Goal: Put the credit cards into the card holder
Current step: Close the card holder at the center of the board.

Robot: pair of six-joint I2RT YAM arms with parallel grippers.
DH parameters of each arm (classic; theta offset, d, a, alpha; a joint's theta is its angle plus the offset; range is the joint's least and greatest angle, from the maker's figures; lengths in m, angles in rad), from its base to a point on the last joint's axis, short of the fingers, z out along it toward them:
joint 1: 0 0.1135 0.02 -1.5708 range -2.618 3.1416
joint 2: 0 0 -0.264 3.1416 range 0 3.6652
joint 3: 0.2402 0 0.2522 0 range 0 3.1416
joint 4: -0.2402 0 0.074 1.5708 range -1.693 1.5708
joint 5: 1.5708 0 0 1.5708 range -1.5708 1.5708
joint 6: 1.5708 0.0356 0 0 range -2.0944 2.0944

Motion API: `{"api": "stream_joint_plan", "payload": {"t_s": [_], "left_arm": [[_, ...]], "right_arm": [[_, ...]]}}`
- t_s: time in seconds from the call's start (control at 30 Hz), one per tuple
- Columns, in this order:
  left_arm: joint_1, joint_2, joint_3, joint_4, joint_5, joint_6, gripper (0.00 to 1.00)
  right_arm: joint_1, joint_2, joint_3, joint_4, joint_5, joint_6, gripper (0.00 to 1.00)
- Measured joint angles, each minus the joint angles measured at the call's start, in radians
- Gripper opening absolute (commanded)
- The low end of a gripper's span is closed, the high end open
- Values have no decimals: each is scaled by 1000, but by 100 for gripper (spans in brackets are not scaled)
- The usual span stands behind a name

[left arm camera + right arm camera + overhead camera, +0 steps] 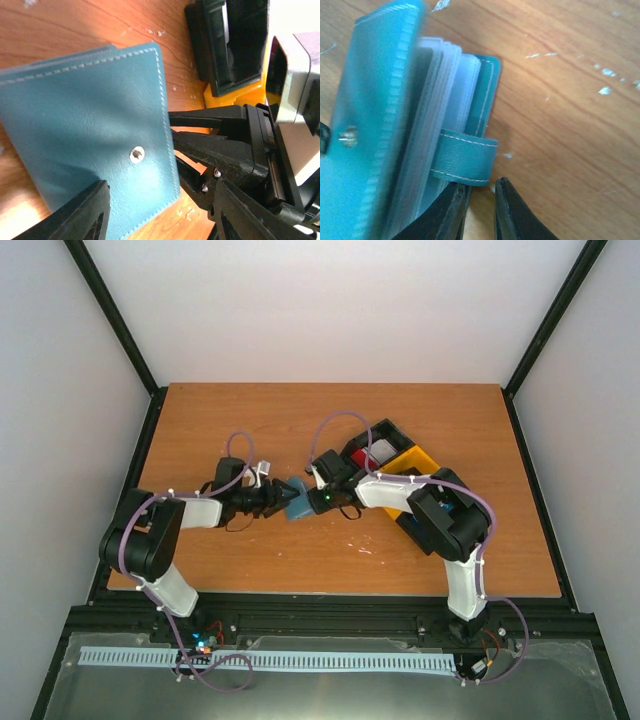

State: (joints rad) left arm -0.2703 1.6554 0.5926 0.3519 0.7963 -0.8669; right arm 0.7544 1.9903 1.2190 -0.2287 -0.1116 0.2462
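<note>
**Card holder held up between two grippers, mid-table**

Card holder (90, 115): blue-grey, stitched edges, near the middle of the table (300, 420), tilted up off the wood rather than lying flat. Covers partly spread; clear pockets (437, 100) fan out between them. No card can be made out in the pockets. Metal snap stud (137, 154) shows on the outer cover. Strap (464, 159) loops round the open edge.

Right gripper (481, 192): comes in from the tray side. Jaws drawn narrow, tips just under the strap, pinching the holder's edge; the exact contact is partly hidden by the strap.

Left gripper (160, 205): comes in from the opposite side, facing the right one. Jaws spread wide, one finger on each side of the holder's lower corner, nothing clamped.

Black-and-yellow tray (410, 462): just beyond the right gripper, toward the far right of the table. Red card (362, 456) sits in a black compartment there, apart from the holder.
</note>
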Motion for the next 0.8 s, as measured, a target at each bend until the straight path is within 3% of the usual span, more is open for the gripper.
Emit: {"api": "stream_joint_plan", "payload": {"t_s": [0.3,0.53,0.8], "left_arm": [[-5,-32,105,-245,-192,58,58],[-6,14,120,-301,-259,80,57],[-6,78,204,-336,-292,104,55]], "right_arm": [[-1,1,-38,106,43,-104,21],[-3,26,-38,177,2,-169,24],[-7,47,-38,251,12,-161,20]]}}
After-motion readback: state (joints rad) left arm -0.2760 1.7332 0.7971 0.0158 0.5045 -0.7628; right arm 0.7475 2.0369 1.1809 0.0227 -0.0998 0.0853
